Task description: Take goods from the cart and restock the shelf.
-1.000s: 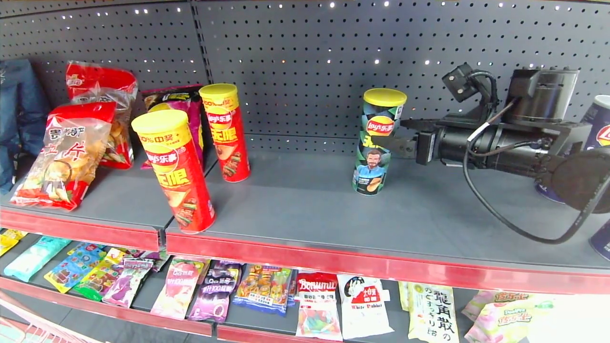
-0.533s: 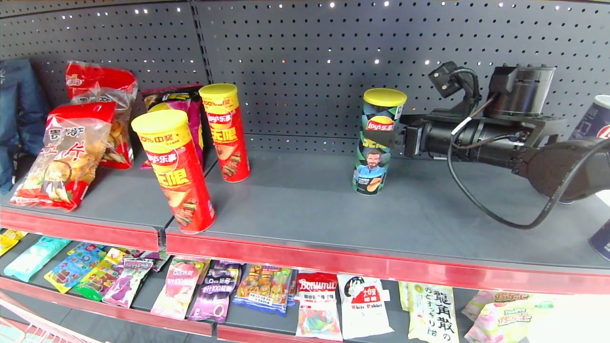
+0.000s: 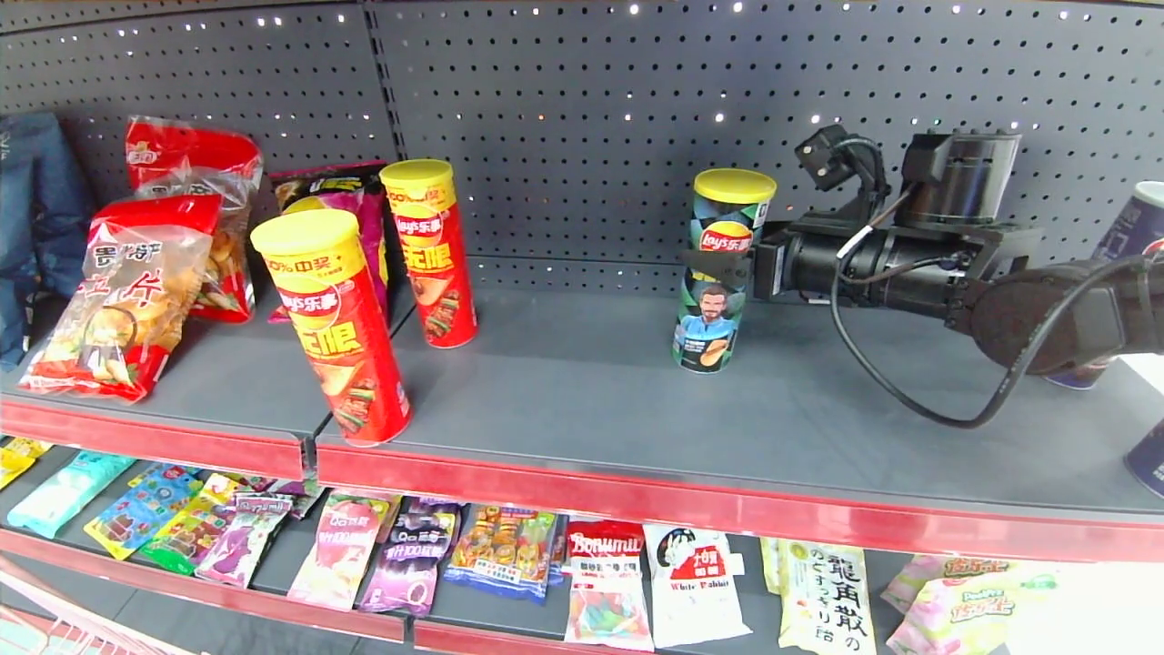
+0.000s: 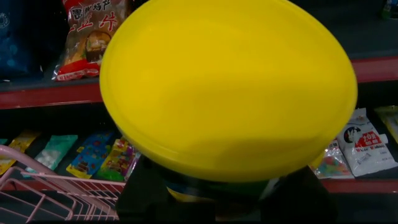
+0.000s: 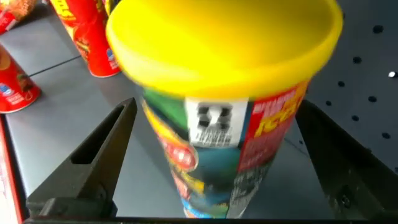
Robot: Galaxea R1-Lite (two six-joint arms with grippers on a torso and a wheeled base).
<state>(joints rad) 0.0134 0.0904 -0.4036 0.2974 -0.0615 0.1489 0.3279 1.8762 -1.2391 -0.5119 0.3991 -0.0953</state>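
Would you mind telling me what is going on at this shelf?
The robot is restocking. Its right gripper is open around the green chip can standing upright on the grey shelf, a finger on each side. The left gripper holds another yellow-lidded can near the pink cart.

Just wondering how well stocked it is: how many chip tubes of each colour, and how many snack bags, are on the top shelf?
Red tubes: 2
Green tube: 1
Dark blue tubes, cut off at the right edge: 2
Snack bags: 3
Total: 8
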